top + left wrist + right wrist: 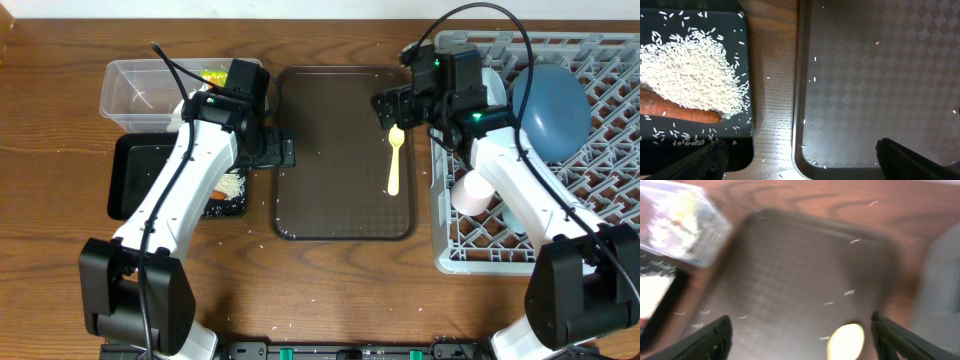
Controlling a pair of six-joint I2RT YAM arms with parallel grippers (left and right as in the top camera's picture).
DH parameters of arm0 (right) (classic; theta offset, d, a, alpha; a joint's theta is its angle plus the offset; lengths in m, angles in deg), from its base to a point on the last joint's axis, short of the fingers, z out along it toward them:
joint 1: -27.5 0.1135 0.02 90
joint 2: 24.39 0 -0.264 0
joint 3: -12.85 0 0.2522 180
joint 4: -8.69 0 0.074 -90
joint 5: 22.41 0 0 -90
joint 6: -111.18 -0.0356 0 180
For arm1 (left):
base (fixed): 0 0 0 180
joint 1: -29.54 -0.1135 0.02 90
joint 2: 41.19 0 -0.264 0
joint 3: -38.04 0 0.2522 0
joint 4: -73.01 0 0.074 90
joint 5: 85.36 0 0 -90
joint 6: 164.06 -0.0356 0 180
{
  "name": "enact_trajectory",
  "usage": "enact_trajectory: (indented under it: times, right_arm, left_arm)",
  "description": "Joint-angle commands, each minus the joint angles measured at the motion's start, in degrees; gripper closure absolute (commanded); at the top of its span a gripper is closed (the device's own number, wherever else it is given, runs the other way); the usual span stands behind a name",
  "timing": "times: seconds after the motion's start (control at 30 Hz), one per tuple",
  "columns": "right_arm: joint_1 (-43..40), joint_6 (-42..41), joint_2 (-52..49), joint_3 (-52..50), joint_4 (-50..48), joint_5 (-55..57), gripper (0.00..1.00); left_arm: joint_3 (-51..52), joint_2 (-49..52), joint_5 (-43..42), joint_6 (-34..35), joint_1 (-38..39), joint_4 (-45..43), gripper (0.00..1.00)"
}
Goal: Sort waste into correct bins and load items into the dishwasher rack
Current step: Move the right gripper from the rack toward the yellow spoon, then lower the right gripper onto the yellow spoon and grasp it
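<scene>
The pale yellow spoon (394, 160) lies on the brown serving tray (340, 200), its bowl pointing away from me. My right gripper (392, 105) is open and empty just above the spoon's bowl (842, 342); the right wrist view is blurred. My left gripper (275, 150) is open and empty over the gap between the black tray (130, 180) and the serving tray (880, 75). Rice (690, 75) and the carrot stick (680, 110) lie in the black tray (742, 145). The wrapper (213, 76) is in the clear tub (135, 95). The grey rack (600, 190) holds a blue round dish (550, 108) and the pink cup (472, 192).
Loose rice grains are scattered on the serving tray, on the wood between the trays (769, 77) and on the table in front. The rack's near-left wall stands close to the serving tray's right edge. My right arm lies across the rack.
</scene>
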Motion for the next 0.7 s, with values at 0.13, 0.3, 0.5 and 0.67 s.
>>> enact_trajectory:
  times: [0.13,0.3,0.5,0.67]
  right_arm:
    - [9.1,-21.6,1.1,0.0,11.5,18.3,0.26]
    - [11.7,-25.5,0.1,0.0,15.2,21.7,0.37]
    - [9.6,-26.2,-4.0,0.1,17.5,21.8,0.39]
    - [7.9,-23.6,-8.9,0.3,16.0,21.1,0.41]
  left_arm:
    - [-1.3,-1.1,0.7,-0.1,-0.2,0.1,0.03]
    - [-1.3,-1.1,0.7,-0.1,-0.2,0.1,0.03]
    - [-1.3,-1.1,0.7,-0.1,-0.2,0.1,0.03]
    - [-1.3,-1.1,0.7,-0.1,-0.2,0.1,0.03]
